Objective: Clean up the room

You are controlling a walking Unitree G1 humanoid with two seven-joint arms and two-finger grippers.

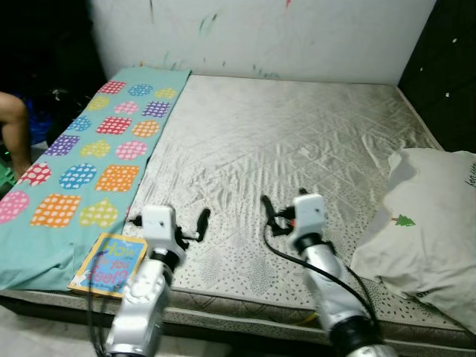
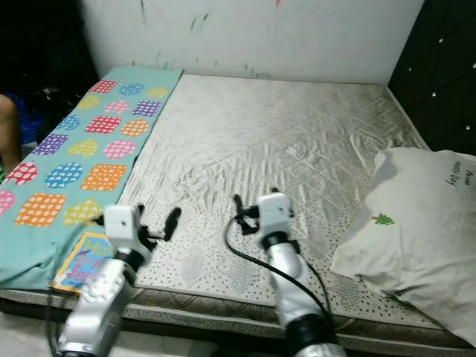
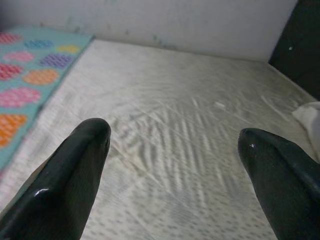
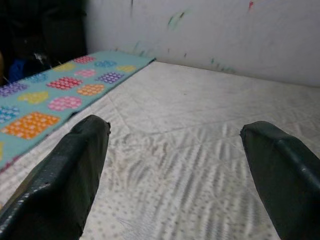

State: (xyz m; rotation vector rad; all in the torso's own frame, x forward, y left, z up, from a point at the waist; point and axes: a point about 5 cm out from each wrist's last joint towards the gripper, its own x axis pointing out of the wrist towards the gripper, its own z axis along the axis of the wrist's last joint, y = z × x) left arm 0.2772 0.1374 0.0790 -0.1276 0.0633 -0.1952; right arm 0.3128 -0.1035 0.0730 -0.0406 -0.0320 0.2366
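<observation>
A bare grey quilted mattress (image 1: 282, 134) lies before me. Along its left side is spread a teal blanket (image 1: 97, 149) with coloured dotted patches. A children's book (image 1: 110, 265) lies flat on the front left corner, partly on the blanket's end. A white pillow (image 1: 424, 223) with a small green tree print sits at the right front. My left gripper (image 1: 169, 220) hovers open over the front edge, just right of the book. My right gripper (image 1: 286, 202) hovers open near the middle front, well left of the pillow. Neither holds anything.
A white wall (image 1: 260, 30) with paint marks runs behind the bed. A dark padded panel (image 1: 446, 74) stands at the right. A person's bare leg (image 1: 13, 126) shows at the far left beside the bed. The floor edge runs below the mattress front.
</observation>
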